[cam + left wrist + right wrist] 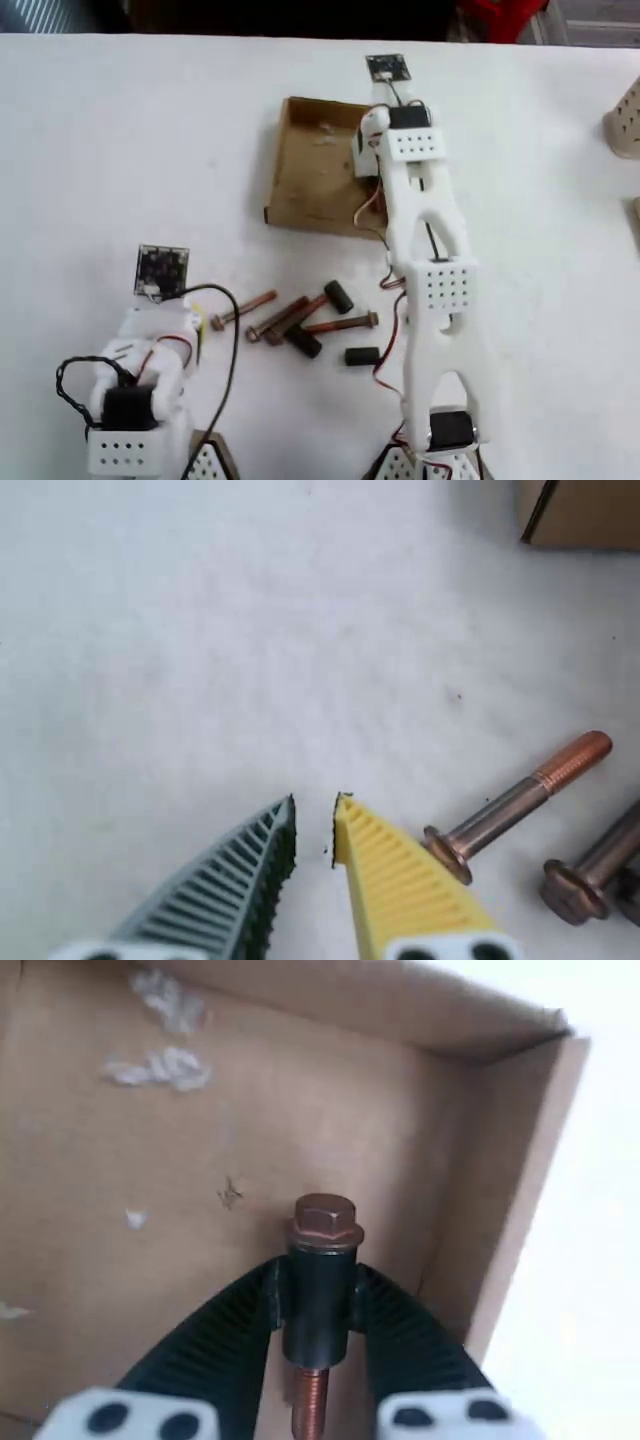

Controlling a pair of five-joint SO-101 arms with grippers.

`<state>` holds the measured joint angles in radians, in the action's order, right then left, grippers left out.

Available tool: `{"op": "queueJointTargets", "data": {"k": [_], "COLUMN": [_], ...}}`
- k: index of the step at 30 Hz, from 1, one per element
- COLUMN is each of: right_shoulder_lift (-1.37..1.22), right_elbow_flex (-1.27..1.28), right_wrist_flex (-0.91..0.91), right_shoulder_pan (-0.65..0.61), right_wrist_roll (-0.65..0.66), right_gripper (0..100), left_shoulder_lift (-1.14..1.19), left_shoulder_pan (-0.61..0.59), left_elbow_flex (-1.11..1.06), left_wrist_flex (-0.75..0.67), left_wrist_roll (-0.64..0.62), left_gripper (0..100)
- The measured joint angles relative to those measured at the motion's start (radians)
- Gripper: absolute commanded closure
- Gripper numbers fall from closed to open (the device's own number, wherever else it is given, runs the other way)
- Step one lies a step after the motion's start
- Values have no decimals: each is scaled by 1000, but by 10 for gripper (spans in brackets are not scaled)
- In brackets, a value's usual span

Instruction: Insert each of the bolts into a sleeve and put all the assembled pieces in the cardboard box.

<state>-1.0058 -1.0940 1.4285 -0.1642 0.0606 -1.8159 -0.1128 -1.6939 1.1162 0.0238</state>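
The left tool (314, 805) hangs over the near left of the desk (120, 130), tips slightly apart and empty. Right of it lie loose bolts (243, 309) and sleeves (338, 296). They look stiff, light and likely to roll, so are best pinched mid-shank. Farther right, the right tool (318, 1295) is clamped on a sleeved bolt (325, 1225) over the box (500, 1190).

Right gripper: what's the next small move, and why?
Probably ease down a little, then open. The right gripper is shut on a black sleeve with a bolt through it, and that assembled piece hangs over the floor of the cardboard box, inside its walls. I cannot tell whether it touches the floor, so lowering gently first seems safer.
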Motion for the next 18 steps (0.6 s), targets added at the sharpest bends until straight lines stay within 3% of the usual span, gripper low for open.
{"op": "queueJointTargets", "data": {"k": [5, 7, 18], "right_shoulder_lift": [-46, -63, -71], "right_elbow_flex": [-146, -172, -261], "right_wrist_flex": [118, 152, 238], "right_shoulder_pan": [-20, -32, -38], "right_wrist_roll": [0, 0, 0], "right_gripper": [838, 831, 983], "left_shoulder_lift": [0, 0, 0], "left_shoulder_pan": [0, 0, 0], "left_elbow_flex": [0, 0, 0], "left_wrist_flex": [0, 0, 0], "left_wrist_roll": [0, 0, 0], "left_gripper": [902, 902, 902]}}
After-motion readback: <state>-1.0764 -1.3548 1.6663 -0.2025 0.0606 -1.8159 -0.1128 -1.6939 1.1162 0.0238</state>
